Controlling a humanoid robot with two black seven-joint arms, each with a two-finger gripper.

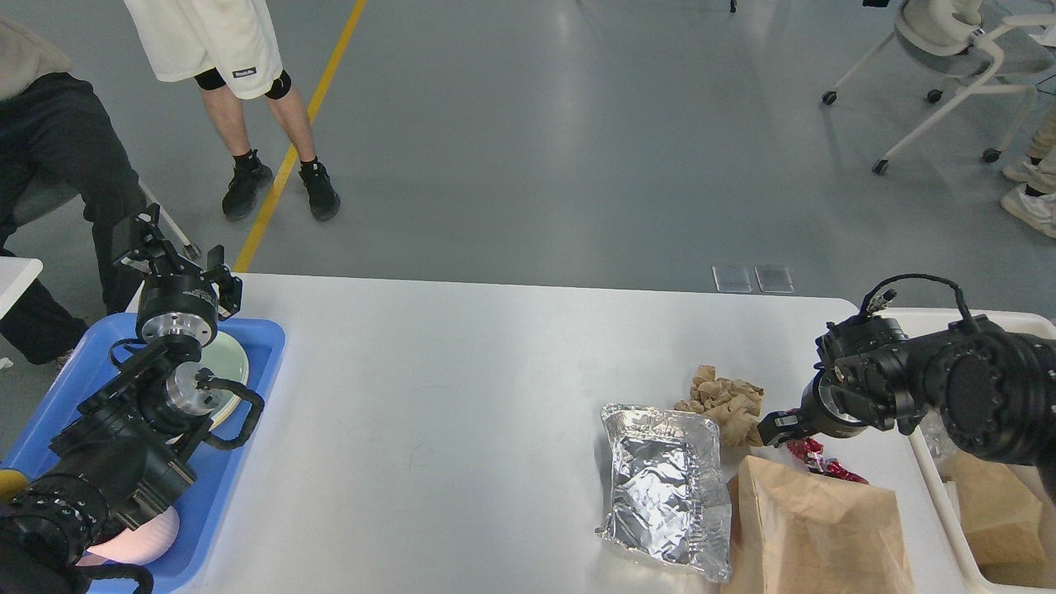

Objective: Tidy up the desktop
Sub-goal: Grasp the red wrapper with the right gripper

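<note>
White desktop fills the near-middle of the view, blue tray on its left end, cream bin off its right edge. Near right lie a brown paper bag, foil pouch, crumpled brown paper and red wrapper. Right gripper sits low between crumpled paper and wrapper, grip can't be told; left gripper hangs over the tray's far end, fingers spread, nothing held.

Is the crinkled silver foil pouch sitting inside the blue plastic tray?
No, the silver foil pouch lies on the white desktop, far from the blue plastic tray.
</note>
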